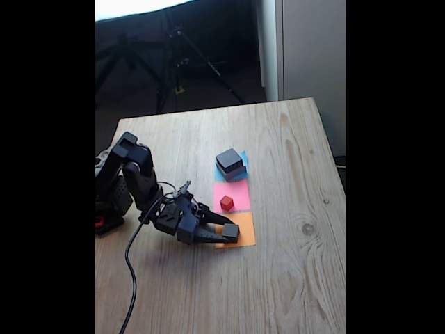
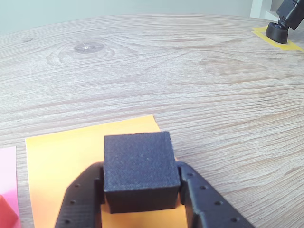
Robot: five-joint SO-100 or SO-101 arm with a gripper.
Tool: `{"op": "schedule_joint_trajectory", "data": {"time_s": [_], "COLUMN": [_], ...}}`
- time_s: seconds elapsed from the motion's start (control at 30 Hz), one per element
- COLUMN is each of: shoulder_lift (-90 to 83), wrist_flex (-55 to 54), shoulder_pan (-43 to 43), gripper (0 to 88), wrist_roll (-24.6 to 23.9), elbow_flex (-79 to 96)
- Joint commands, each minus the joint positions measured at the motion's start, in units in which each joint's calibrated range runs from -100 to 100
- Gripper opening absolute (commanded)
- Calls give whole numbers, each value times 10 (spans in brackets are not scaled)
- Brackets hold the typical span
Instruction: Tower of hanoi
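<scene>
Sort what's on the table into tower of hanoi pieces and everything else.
Job pieces: small black cube between the end effector's fingers, over the orange paper square; red cube on the pink paper square; medium black block stacked on the grey block.

Lying about: blue paper square; cable.

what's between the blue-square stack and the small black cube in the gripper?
Fixed view: the red cube on the pink square sits between the stack and the small black cube.
</scene>
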Motion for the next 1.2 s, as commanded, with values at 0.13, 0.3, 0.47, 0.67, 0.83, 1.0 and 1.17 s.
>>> {"op": "schedule_joint_trajectory", "data": {"time_s": [0.13, 0.3, 0.47, 0.67, 0.83, 1.0, 1.17], "shoulder_lift": [-163, -285, -422, -546, -604, -618, -631], "wrist_flex": [119, 222, 390, 643, 1012, 1247, 1369], "shoulder_pan": [-24, -33, -34, -30, -31, -53, -100], "gripper": [39, 30, 23, 18, 14, 10, 11], "wrist_roll": [9, 9, 9, 9, 9, 9, 9], "elbow_flex": [74, 107, 98, -7, -256, -460, -563]}}
